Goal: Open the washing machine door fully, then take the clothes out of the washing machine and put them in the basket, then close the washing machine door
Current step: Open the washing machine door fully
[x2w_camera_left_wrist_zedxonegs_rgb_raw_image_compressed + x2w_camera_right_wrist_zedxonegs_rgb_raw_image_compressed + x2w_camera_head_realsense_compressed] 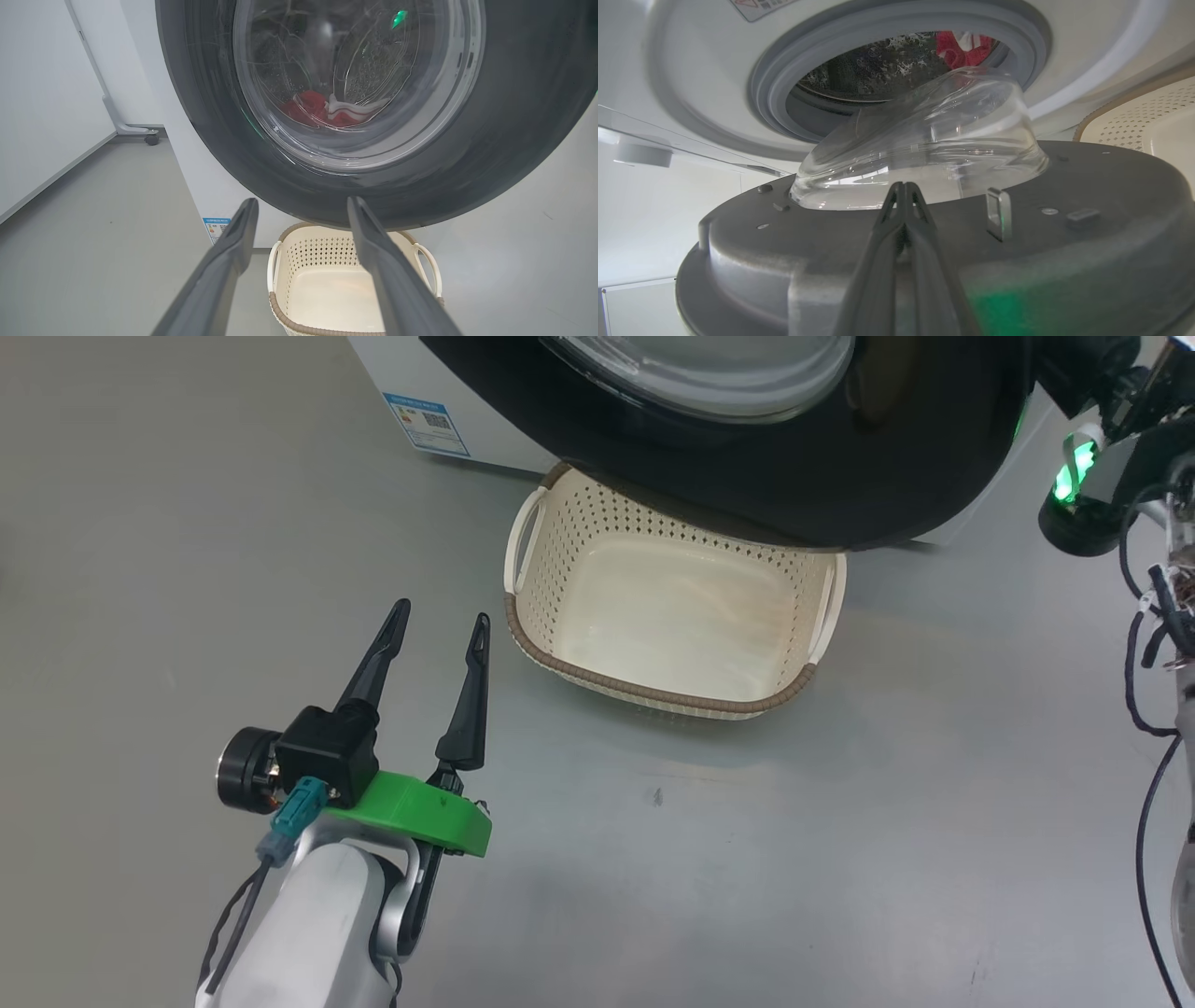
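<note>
From the head camera, the left gripper [442, 616] sits at the lower left above the grey floor [840, 849]. Its two dark fingers are spread wide with nothing between them. Just right of their tips stands the basket [653, 695], its bare cream bottom showing. Its far end lies under the glossy black rim of the washing machine door [794, 476], which overhangs it. Beyond is the white washing machine [383, 373] with a blue label [427, 425]. A green light [1074, 467] glows on dark hardware at the right edge.

Along the left wrist's fingers, the door is seen from outside. Its glass bowl [289, 56] gives what the head view lacks: the clothes [317, 109], red with white, lying low in the perforated drum [369, 70]. The basket stands below the door.

Behind the door, the right wrist view shows its grey inner face. The bowl is tilted out of the grey rubber ring [775, 93], so the door stands ajar. Red cloth shows inside the mouth. The right gripper [903, 186] has its fingers pressed together, gripping nothing, with the tips at the bowl's foot near a metal latch [999, 219]. Whether they touch the door I cannot tell.
</note>
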Motion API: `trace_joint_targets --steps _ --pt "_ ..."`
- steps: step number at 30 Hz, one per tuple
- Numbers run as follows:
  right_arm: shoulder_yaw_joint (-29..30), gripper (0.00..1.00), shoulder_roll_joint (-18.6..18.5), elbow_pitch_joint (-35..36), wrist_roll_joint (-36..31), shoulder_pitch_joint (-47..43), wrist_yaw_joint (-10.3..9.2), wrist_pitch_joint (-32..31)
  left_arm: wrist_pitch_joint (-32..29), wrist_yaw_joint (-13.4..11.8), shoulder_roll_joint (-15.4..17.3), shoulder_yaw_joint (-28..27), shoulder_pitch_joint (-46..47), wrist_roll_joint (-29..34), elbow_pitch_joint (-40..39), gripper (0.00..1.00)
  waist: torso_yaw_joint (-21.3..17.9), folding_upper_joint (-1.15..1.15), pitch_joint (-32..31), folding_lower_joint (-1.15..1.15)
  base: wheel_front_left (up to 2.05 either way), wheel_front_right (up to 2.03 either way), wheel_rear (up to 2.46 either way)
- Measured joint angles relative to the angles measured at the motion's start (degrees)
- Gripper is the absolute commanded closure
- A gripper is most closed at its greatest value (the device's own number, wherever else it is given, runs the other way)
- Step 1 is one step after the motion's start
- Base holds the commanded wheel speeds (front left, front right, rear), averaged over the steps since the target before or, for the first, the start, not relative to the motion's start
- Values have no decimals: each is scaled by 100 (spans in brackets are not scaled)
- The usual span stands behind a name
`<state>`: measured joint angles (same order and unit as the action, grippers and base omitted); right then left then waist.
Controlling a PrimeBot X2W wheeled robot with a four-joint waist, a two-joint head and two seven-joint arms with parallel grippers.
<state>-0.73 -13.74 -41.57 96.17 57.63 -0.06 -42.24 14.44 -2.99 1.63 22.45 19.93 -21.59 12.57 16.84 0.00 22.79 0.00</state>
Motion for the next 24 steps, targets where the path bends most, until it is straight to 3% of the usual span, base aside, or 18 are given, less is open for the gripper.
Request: trace_joint_targets --steps 14,24 --pt "-176 100 381 -37 132 -541 244 -341 0 0 3 -46 -215 0 126 0 -99 0 -456 0 0 0 0" --pt "-405 100 670 -4 168 -949 312 -575 0 11 5 -42 -369 0 213 0 -71 0 -776 0 0 0 0"
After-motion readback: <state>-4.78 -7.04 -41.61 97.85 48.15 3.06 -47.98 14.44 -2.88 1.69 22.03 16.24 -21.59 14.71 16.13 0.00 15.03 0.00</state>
